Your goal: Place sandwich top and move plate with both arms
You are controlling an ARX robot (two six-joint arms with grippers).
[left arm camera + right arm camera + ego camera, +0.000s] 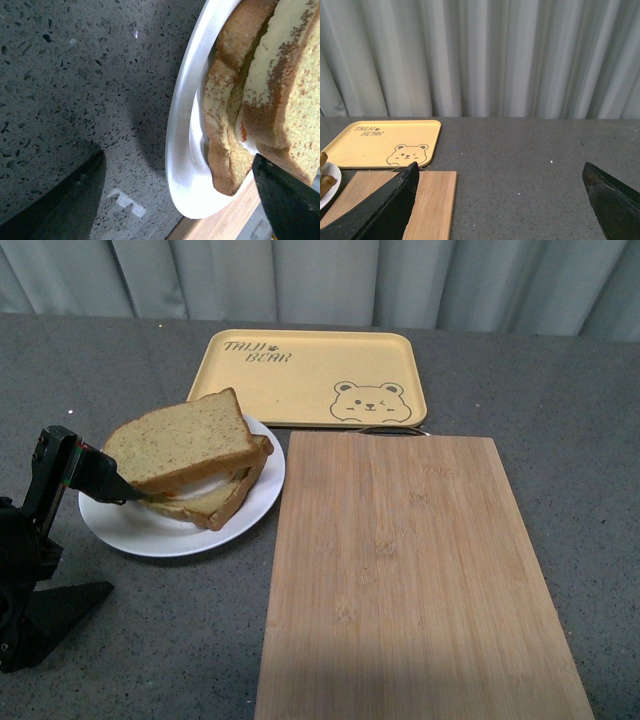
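The white plate [150, 535] sits left of centre on the grey table. The sandwich top [180, 440], a plain tan slice, lies tilted on a lower slice [215, 502] with white egg between them. My left gripper [120, 488] is open at the plate's left side, and one finger reaches under the top slice's left edge. In the left wrist view my left gripper [175, 200] straddles the plate rim [182, 150], with the stacked slices [225, 115] by one finger [285, 200]. My right gripper [500, 205] is open and empty above the table, out of the front view.
A bamboo cutting board [410, 580] lies right of the plate, touching its rim. A yellow bear tray [310, 375] lies behind both. Grey curtains [480, 55] hang behind the table. The right wrist view also shows the board [435, 200], the tray [380, 142] and the plate edge [330, 187].
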